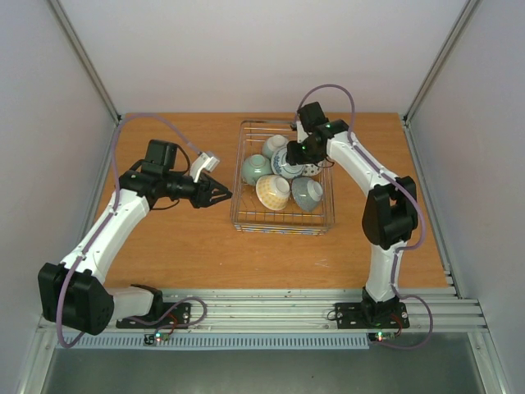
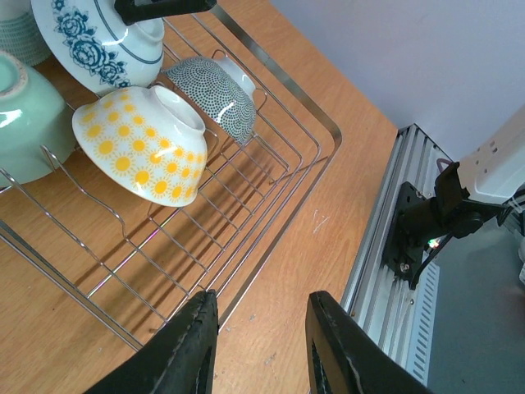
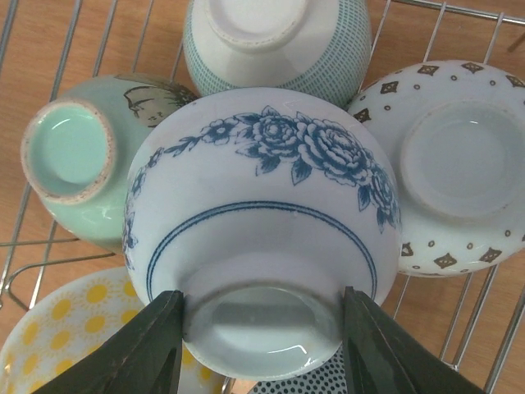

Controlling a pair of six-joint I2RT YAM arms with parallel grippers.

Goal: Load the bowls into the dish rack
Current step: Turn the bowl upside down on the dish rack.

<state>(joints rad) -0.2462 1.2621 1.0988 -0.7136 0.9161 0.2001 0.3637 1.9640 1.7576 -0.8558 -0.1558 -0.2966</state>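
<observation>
1. Near edge: both arm bases sit on alu rail (image 1: 271, 305). Wood table (image 1: 180, 246) runs beyond it.
2. L gripper (image 1: 220, 195): hovers over the table just L of the dish rack (image 1: 283, 228), tips pointing at the rack's near-L side. Jaws are part open w/ nothing btwn them. In the wrist view the gap shows only tabletop and the rack's corner rim.
3. Rack: silver wire, centre of table toward the far side. 6 bowls counted, all inside it.
4. Near row: yellow sun-print bowl (image 2: 143, 148) is tipped over among the tines, foot showing. Dark fine-dotted bowl (image 2: 215, 94) is just beside it on the R, also tipped.
5. Mid row, L to R:
   - Celadon green bowl (image 3: 74, 164), foot up.
   - Blue-flower bowl (image 3: 262, 189), foot up, packed close btwn its neighbours.
   - White bowl w/ small diamond marks (image 3: 459, 164), foot up.
6. R gripper (image 3: 261, 312): comes in from the far-R over the rack. One finger sits each side of the blue-flower bowl's foot ring, flush to it w/ no gap seen, so it is clamped on the foot.
7. Far end: teal-hatched bowl (image 3: 275, 49), foot up, right behind the blue-flower bowl.
</observation>
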